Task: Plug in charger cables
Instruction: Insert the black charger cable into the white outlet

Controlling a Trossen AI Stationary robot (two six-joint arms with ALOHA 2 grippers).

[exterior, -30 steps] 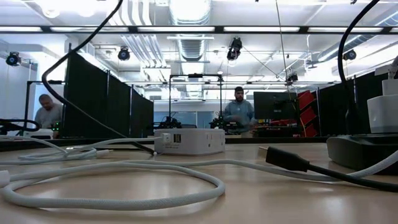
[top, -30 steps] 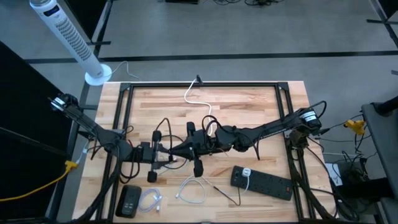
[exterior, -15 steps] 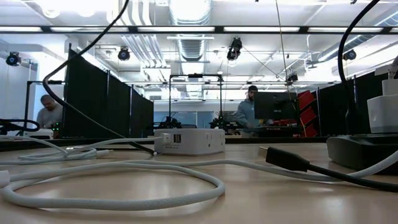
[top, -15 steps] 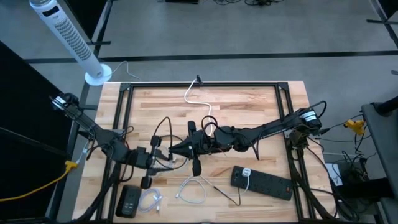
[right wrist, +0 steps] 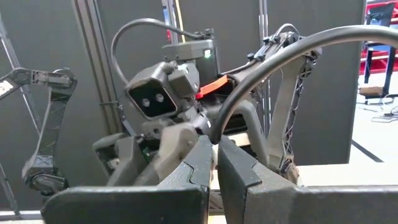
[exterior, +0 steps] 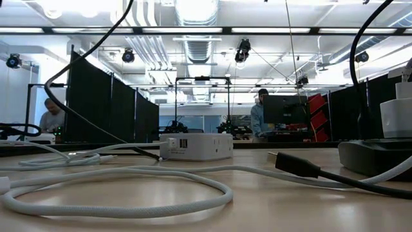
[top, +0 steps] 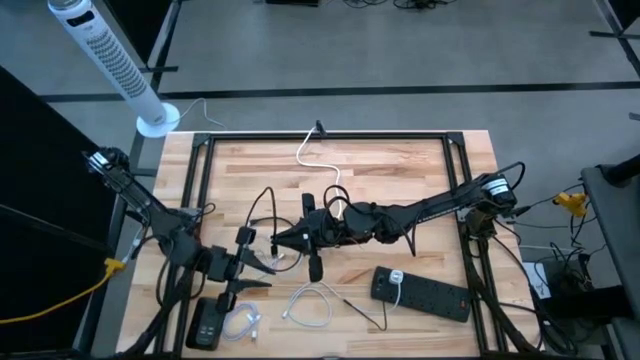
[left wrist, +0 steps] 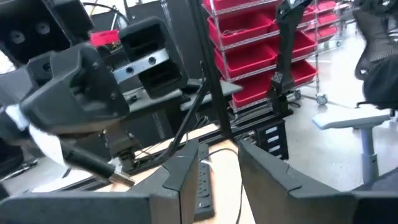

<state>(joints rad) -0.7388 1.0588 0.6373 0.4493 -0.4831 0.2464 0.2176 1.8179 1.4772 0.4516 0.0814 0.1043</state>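
Where the charger cables lie: one thin black cable (right wrist: pixel 280 53) is pinched in the right gripper (top: pixel 278 240) near the table's middle; a white braided cable (top: pixel 312 305) lies coiled at the near edge, with a translucent coil (top: pixel 243 322) beside a flat black box (top: pixel 208 322); another black lead's plug (exterior: pixel 293 164) rests bare on the wooden table (top: pixel 400 170)
Progress: early, by my reading; the square white socket cube (exterior: pixel 196 146) shows ports on its facing side with nothing in them; the loose coils are not plugged in; a small white piece (top: pixel 396 277) sits on the long black power strip (top: pixel 430 295), and I cannot tell whether it is a plug
Left to do: each loose plug has to reach a port
Right jaws: closed tight on the black cable, which arcs up and away from the fingertips
Left jaws: the left gripper (top: pixel 255 270) hangs just beside the right one, fingers partly apart with nothing between them
Cable to jaws: the held cable sits in the right fingertips; the white coils lie near the left gripper, towards the table's near edge, untouched
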